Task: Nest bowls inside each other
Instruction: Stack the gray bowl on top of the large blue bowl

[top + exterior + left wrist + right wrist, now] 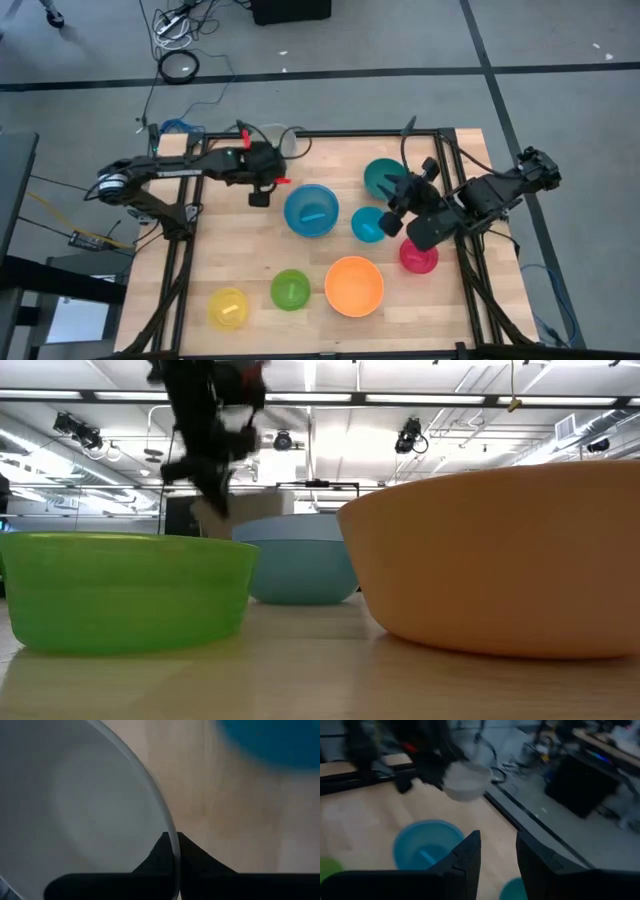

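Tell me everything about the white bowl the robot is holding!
The white bowl is round, smooth and pale grey-white. It looks like plastic, and the part of its inside that shows is empty. The left gripper has its dark fingers shut on the thin rim, one inside and one outside. From the right wrist view the bowl seems to hang lifted over the far edge of the wooden table, beyond the big blue bowl. Nothing else touches it that I can see.

You have a blue bowl (311, 211) upright mid-table, with teal (380, 177), cyan (367, 224) and pink-red (418, 256) bowls to its right. Orange (354, 285), lime green (290, 289) and yellow (227, 306) bowls line the front edge. A white-grey bowl (75, 810) is pinched at its rim, off the table.
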Robot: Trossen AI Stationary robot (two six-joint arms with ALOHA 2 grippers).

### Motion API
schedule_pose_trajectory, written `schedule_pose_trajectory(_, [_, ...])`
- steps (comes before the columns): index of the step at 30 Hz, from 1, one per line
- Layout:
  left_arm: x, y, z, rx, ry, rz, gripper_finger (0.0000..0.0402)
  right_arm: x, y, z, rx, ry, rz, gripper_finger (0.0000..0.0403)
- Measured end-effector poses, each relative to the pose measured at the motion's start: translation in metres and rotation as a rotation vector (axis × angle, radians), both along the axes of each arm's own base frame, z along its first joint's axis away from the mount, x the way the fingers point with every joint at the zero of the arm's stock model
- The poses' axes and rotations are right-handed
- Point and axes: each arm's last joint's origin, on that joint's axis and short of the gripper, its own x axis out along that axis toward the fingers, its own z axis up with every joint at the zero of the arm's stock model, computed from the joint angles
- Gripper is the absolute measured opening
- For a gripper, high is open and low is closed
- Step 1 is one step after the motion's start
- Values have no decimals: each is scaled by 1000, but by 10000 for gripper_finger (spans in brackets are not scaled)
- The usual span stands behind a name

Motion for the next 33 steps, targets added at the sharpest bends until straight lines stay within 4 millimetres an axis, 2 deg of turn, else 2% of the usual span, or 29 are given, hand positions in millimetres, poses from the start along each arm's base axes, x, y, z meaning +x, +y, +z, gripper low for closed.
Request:
schedule_pose_trajectory(3, [14, -19, 23, -117, -146, -113, 7, -6, -8, -5, 43, 4, -85, 110])
schedule_pose_trajectory(6, [29, -44, 32, -152, -240, -194, 7, -9, -12, -14, 65, 15, -137, 108])
schedule_pose_trajectory(11, [46, -87, 22, -205, -262, -277, 7, -9, -12, -30, 92, 47, -163, 105])
schedule_pose_trajectory(14, [51, -103, 11, -249, -233, -257, 7, -9, -11, -37, 114, 64, -170, 105])
schedule_pose_trajectory(19, [57, -113, -5, -253, -181, -199, 7, -8, -10, -45, 135, 78, -176, 105])
schedule_pose_trajectory(24, [62, -114, -14, -248, -163, -175, 11, -8, -10, -46, 140, 80, -174, 105])
schedule_pose_trajectory(33, [62, -114, -14, -288, -176, -150, 71, -8, -9, -46, 143, 79, -169, 105])
